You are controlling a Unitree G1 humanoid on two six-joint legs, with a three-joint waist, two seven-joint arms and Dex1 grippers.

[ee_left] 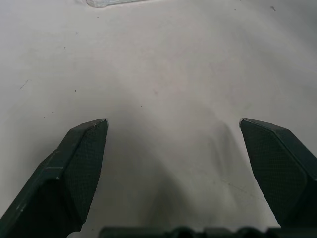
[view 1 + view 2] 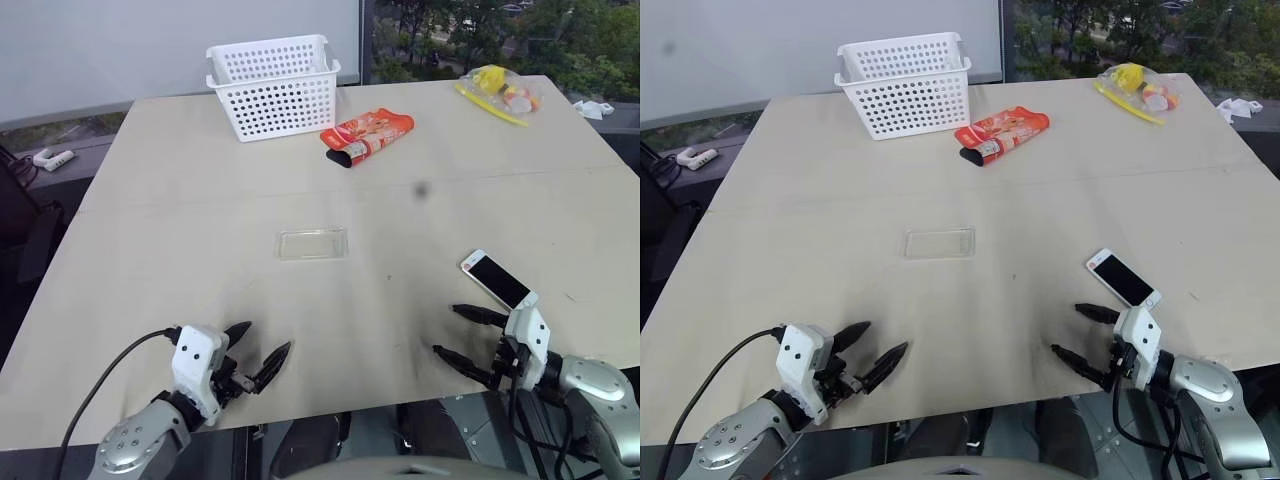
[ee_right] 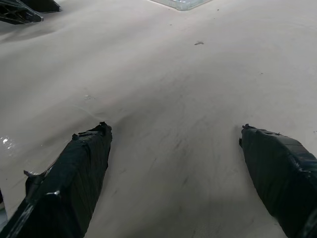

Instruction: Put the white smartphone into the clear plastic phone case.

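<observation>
The white smartphone [image 2: 497,279] lies flat, screen up, near the table's right front. The clear plastic phone case [image 2: 313,243] lies empty at the table's middle; one edge of it peeks into the left wrist view as the clear case [image 1: 106,2] and into the right wrist view as the clear case [image 3: 182,4]. My right gripper [image 2: 447,331] stands open just in front of the phone, a little to its left, with nothing between its fingers. Near the front left edge my left gripper [image 2: 265,339] is open too, over bare table, well short of the case.
A white perforated basket [image 2: 273,86] stands at the back. Beside it to the right lies a red snack packet [image 2: 367,135], and a bag with yellow items [image 2: 497,88] is at the far right. The table edge runs just under both grippers.
</observation>
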